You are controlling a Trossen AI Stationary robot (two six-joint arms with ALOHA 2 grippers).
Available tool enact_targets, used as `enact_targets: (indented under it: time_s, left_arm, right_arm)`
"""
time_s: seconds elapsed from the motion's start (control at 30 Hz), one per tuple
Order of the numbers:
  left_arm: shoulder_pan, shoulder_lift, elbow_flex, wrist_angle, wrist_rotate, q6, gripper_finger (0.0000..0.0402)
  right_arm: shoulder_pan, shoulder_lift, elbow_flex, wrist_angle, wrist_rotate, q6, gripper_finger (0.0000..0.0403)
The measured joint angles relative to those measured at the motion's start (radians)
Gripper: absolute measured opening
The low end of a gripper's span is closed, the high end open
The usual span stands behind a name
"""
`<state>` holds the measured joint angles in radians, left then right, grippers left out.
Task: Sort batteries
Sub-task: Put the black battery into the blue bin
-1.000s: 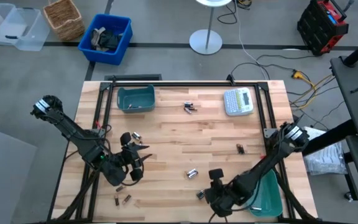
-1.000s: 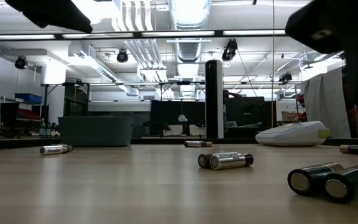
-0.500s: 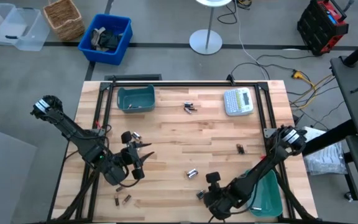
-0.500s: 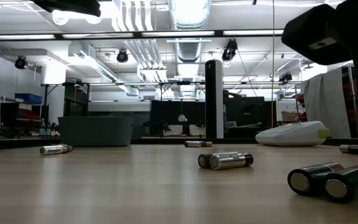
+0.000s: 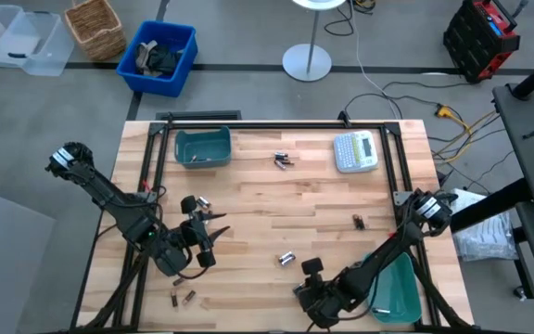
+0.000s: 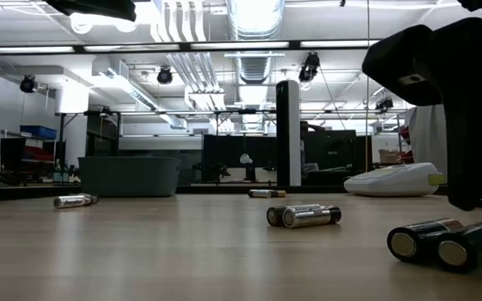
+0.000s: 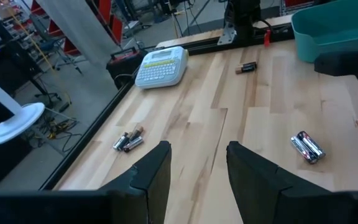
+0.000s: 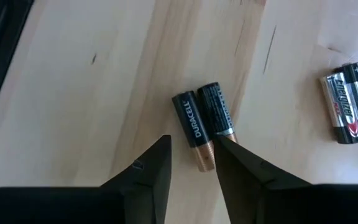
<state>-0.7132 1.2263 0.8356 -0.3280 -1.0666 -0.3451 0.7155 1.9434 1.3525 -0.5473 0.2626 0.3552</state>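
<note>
Where the right gripper [image 8: 191, 163] hangs low over the near edge of the pale wooden slatted table [image 5: 323, 213], its two dark fingers [image 8: 148, 171] stand apart with nothing between them, the tips just short of a pair of black, copper-ended cylindrical batteries [image 8: 202, 124] lying side by side and touching. A second pair, black and silver cells [image 8: 348, 102], lies a little farther off on the boards. Beside this arm, at the table's right edge, sits a teal plastic tray [image 5: 399, 288]. The left gripper [image 7: 194, 165] is poised above the left half of the table, fingers likewise parted and empty. More small batteries are scattered about: a pair near the table's middle [image 5: 286, 258], a dark pair toward the right [image 5: 358, 222], a cluster at the far side [image 5: 281, 160], and what appear to be three cells near the front left corner [image 5: 184, 295]. A teal rectangular bin [image 5: 203, 147] and a grey-white keyed label maker [image 5: 355, 151] stand along the far edge.
</note>
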Motion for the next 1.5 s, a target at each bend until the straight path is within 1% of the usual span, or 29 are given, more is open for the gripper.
enact_targets:
  time_s: [0.23, 0.67, 0.93, 1.07, 1.23, 1.5]
  left_arm:
    - [0.000, 0.000, 0.000, 0.004, 0.001, -0.003, 0.0136]
    - [0.000, 0.000, 0.000, 0.007, 0.002, -0.008, 0.0136]
    - [0.000, 0.000, 0.000, 0.012, 0.002, -0.008, 0.0136]
    - [0.000, 0.000, 0.000, 0.013, 0.002, -0.008, 0.0136]
    - [0.000, 0.000, 0.000, 0.014, 0.002, -0.008, 0.0136]
    - [0.000, 0.000, 0.000, 0.014, 0.003, -0.008, 0.0136]
  right_arm:
    - [0.000, 0.000, 0.000, 0.006, 0.000, 0.001, 0.0121]
    - [0.000, 0.018, -0.001, 0.007, -0.005, 0.001, 0.0105]
    - [0.000, 0.040, -0.005, 0.011, -0.010, -0.004, 0.0117]
    - [0.000, 0.046, -0.004, 0.013, -0.010, -0.006, 0.0117]
    - [0.000, 0.046, -0.005, 0.013, -0.013, -0.004, 0.0097]
    - [-0.002, 0.046, -0.011, 0.012, -0.037, 0.002, 0.0041]
